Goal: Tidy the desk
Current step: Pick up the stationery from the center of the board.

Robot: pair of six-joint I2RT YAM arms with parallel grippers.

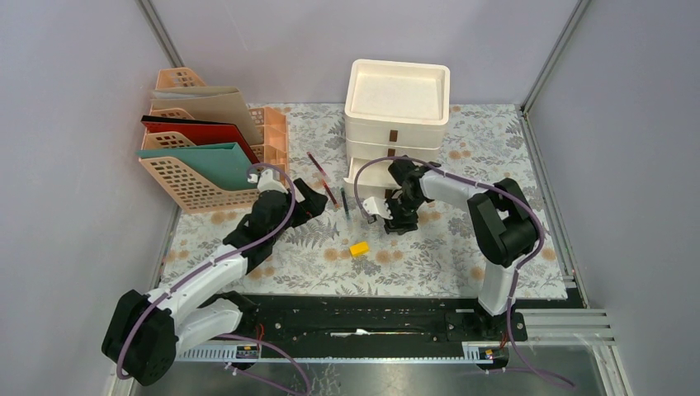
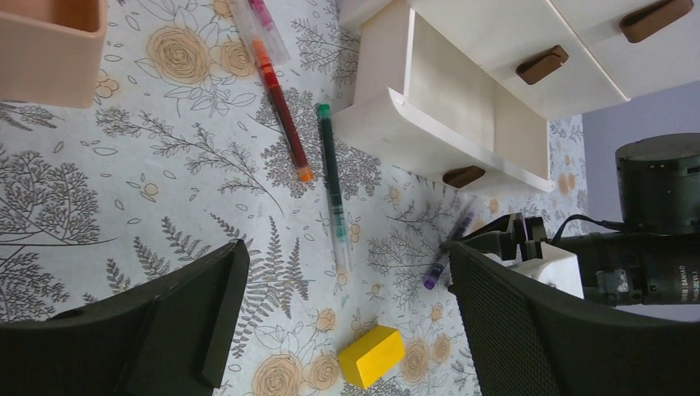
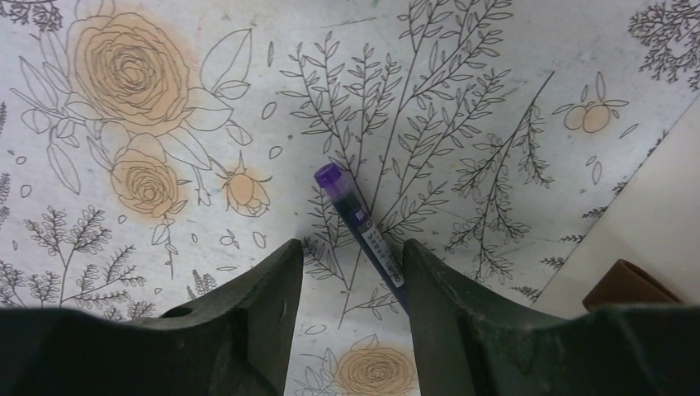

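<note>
- The right tool (image 3: 351, 252) points straight down at the table (image 1: 429, 256), the pale cloth-covered top printed with grey ferns and tan flowers. Its two dark fingers stand partly open on either side of a slim purple-capped pen (image 3: 359, 219).
- That pen lies flat on the cloth and slants toward the right-hand finger. The gap is wider than the pen, so it isn't clamped.
- The right arm rises from its base at the near right edge, folds at the elbow and reaches left, with the wrist bent down just in front of the white plastic three-drawer unit (image 1: 399, 107).
- The unit's bottom drawer (image 2: 429, 115) is pulled out.
- The left tool (image 2: 347, 252) is spread wide and holds nothing. It hovers over the cloth.
- Below it lie a green pen (image 2: 330, 165), a red pen (image 2: 281, 115) beside that, and a small yellow block (image 2: 371, 355) nearer the arms.
- The left arm stretches low and diagonally from the near left corner, ending by the peach lattice file rack (image 1: 206, 177).
</note>
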